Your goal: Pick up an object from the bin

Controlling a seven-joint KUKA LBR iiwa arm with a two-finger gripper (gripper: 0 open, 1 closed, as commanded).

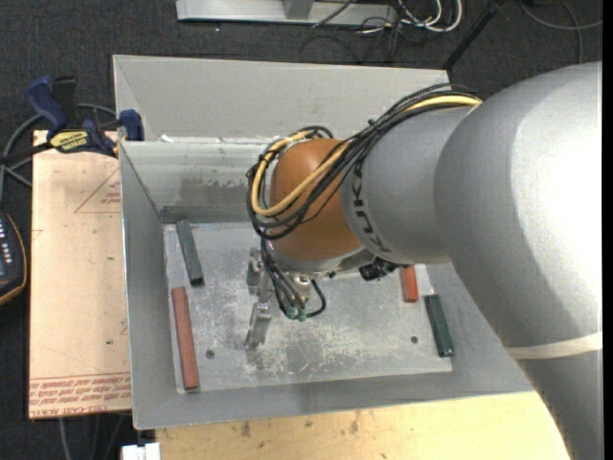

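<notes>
My gripper point(258, 332) is hanging low over the middle of the grey metal bin point(144, 257), slightly toward the near-left part of the floor. Whether it is spread or pressed together I can't tell, since the tip is reading as one narrow metal shape from this angle. I'm not seeing anything pinched in it. It is sitting over bare, scuffed floor, not over any item.

Four loose items are lying around it, all apart from it. The nearest is the long reddish-brown bar point(185, 338), lying flat along the left wall and running front to back. The dark grey bar point(189, 252) is lying beyond that one, toward the far-left corner, slightly angled. On the other side the short red block point(410, 283) is lying near the right wall, partly under my arm's outline. The dark green bar point(439, 325) is lying just in front of it, toward the near-right corner, close to the red block; I can't tell if they are touching.

My orange wrist cover point(306, 209) is sitting above the gripper, over the bin's centre. Yellow and black cables point(259, 175) are looping around it. My big grey arm point(498, 199) is coming in from the right, covering the far-right part of the bin.
</notes>
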